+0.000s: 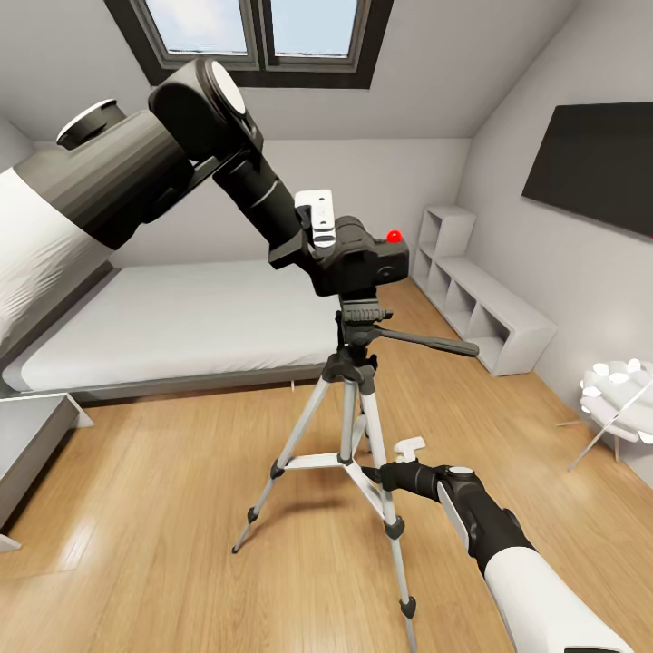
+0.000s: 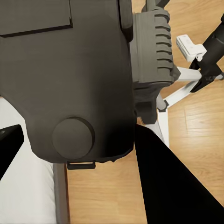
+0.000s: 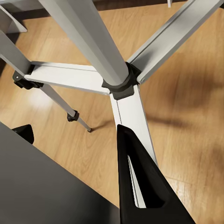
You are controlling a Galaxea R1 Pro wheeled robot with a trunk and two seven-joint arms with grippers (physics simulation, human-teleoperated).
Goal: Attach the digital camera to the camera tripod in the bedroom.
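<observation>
1. Camera placement step, by my reading: left gripper (image 1: 319, 238) holds the digital camera (image 1: 363, 261), jaws closed on its body, right on top of the camera tripod (image 1: 352, 399) head.
2. Digital camera sits tilted, red button up, touching or just above the head; contact not clear. Pan handle (image 1: 426, 342) juts toward the cube shelf (image 1: 481, 308).
3. Camera tripod stands on the wood floor (image 1: 181, 508), just in front of the bed (image 1: 181, 322).
4. Right gripper (image 1: 392, 470) is low by the leg brace (image 3: 74, 75); grasping or only beside it, cannot tell.
5. Next likely: seat the digital camera square on the mount, then release without tipping the stand.
</observation>
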